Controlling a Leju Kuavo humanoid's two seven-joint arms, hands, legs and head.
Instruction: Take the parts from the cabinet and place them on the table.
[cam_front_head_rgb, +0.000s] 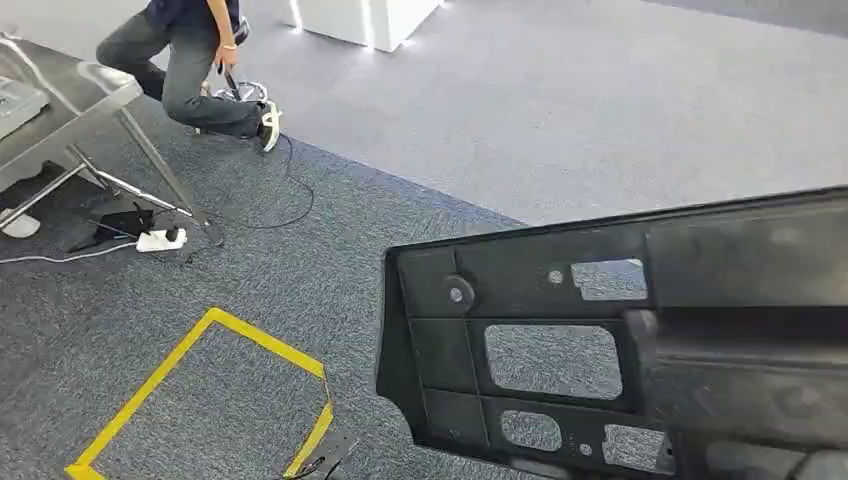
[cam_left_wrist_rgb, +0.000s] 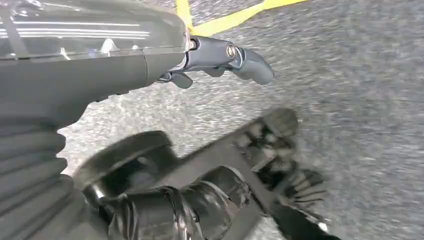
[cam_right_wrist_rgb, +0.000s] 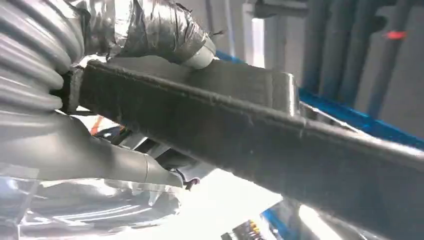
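Observation:
A big black plastic part (cam_front_head_rgb: 520, 280) with several cut-out windows hangs over the carpet at the right of the head view. In the right wrist view my right hand (cam_right_wrist_rgb: 90, 85) grips this part (cam_right_wrist_rgb: 250, 125) along its edge, with the taped thumb (cam_right_wrist_rgb: 155, 30) lying over one side and the grey palm under the other. My left hand (cam_left_wrist_rgb: 220, 55) hangs low above the carpet with nothing in it, its fingers stretched out near a strip of yellow tape (cam_left_wrist_rgb: 235, 15).
A yellow tape square (cam_front_head_rgb: 215, 325) marks the grey carpet at the lower left. Back left stand a metal-legged table (cam_front_head_rgb: 95, 90), a white power strip with cables (cam_front_head_rgb: 160, 240) and a person on a stool (cam_front_head_rgb: 190, 60). A white block (cam_front_head_rgb: 365, 20) stands at the back.

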